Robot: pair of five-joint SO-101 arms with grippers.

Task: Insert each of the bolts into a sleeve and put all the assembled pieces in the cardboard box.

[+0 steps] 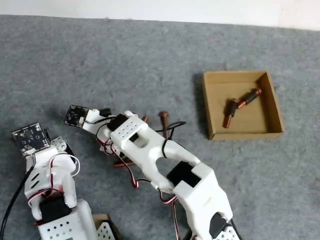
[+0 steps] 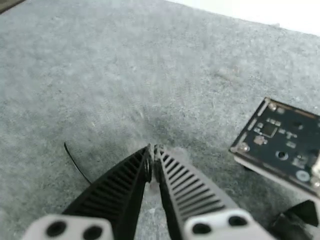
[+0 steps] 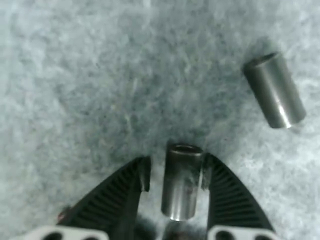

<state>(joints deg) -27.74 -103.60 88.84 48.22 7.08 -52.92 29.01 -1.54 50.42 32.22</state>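
Right gripper (image 3: 176, 170) is open and astride a sleeve (image 3: 181, 182) that lies on the grey mat (image 3: 75, 75). The sleeve sits between the fingers, nearer one than the other, not clamped. A second sleeve (image 3: 274, 90) lies apart, off beyond the fingertips. Left gripper (image 2: 152, 152) has its tips together, nothing between them, low over the mat. The cardboard box (image 1: 207, 107) is well away and holds two assembled pieces (image 1: 248, 98).
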